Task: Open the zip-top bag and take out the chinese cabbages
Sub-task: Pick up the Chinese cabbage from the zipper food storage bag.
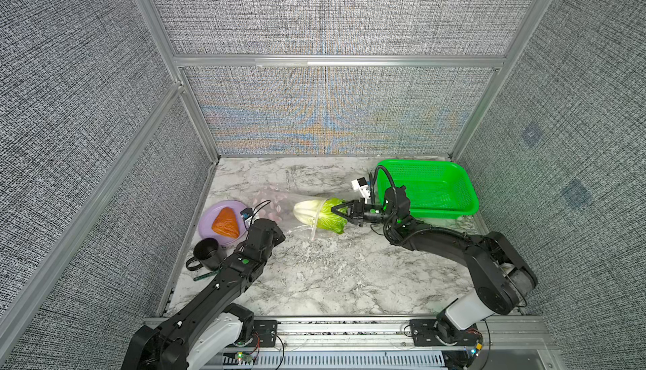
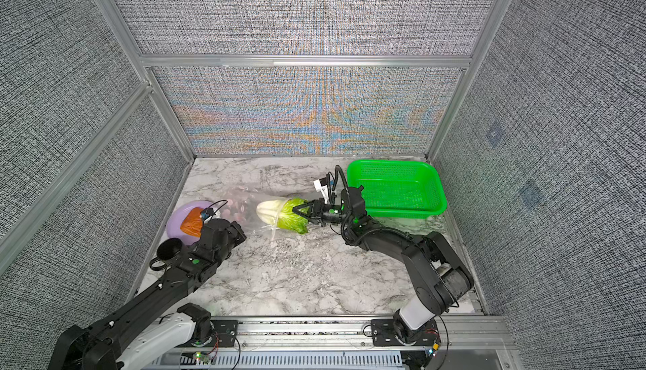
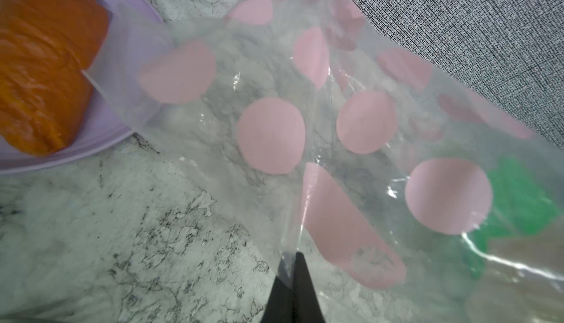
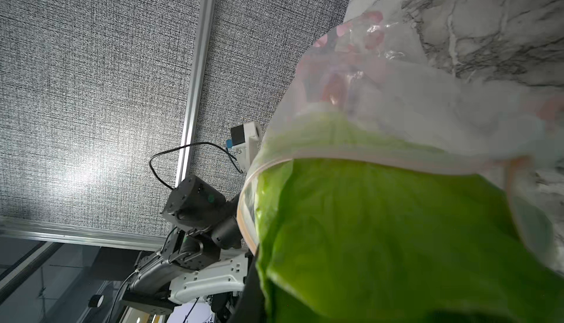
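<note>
While our left gripper [image 3: 293, 265] pinches the zip-top bag [image 3: 271, 129], our right gripper [image 1: 335, 208] clamps the leafy end of the chinese cabbage [image 1: 309, 211], which lies half out of the bag, mid-bench, nearer the far edge.

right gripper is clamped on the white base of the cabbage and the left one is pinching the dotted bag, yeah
No. The right gripper is clamped on the green leafy end of the cabbage, not its white base, which lies inside the bag; both top views show it. The left gripper does pinch the dotted bag, per the left wrist view.
</note>
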`<state>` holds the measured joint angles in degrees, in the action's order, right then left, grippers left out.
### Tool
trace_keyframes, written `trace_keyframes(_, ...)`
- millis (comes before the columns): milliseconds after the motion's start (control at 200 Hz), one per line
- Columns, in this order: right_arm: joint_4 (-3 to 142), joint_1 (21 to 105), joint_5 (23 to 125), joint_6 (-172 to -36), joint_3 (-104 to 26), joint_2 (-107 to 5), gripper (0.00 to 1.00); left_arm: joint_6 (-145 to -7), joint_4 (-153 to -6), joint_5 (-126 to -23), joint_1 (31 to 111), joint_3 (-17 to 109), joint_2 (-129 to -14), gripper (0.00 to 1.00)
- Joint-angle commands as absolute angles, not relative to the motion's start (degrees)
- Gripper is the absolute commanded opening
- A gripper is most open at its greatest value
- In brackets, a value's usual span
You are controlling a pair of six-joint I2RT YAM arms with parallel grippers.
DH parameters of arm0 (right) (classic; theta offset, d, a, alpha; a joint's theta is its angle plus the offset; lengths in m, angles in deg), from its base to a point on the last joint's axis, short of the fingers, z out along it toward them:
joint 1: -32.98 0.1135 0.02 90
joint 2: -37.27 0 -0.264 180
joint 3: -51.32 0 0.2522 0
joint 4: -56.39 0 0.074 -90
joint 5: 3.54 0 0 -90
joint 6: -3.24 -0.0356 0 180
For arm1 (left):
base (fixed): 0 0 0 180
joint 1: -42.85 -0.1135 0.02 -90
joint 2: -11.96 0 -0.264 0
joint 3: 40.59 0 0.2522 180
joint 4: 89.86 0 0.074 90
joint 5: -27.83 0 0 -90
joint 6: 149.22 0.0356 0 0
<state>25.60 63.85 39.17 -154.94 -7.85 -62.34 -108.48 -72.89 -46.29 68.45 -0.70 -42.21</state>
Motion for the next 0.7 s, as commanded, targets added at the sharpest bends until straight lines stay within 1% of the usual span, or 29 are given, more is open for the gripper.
trace_keyframes(0,24.50,62.79,35.65,-153.09,-6.77,-62.02,0.00,-105.38,-70.19,-43.97,68.31,0.22,-41.84,0.00)
trace_keyframes(105,31.57,62.17,34.25,-148.16,-7.87,-60.89,0.00,-104.93,-68.73,-43.25,68.30,0.91,-41.91,0.00)
trace_keyframes(235,54.16,61.85,36.14,-130.69,-13.46,-57.91,0.00,-105.12,-67.45,-42.37,68.26,1.12,-42.01,0.00)
trace_keyframes(290,60.61,61.31,36.44,-125.14,-14.46,-56.79,0.00,-105.46,-67.14,-41.71,68.33,1.14,-42.04,0.00)
trace_keyframes(470,72.10,57.51,37.23,-115.51,-13.88,-52.80,0.00,-105.87,-68.67,-41.77,68.26,1.06,-43.14,0.00)
trace_keyframes(696,85.15,53.37,41.46,-105.04,-14.02,-48.54,0.00,-105.59,-69.50,-42.22,68.32,3.51,-46.31,0.00)
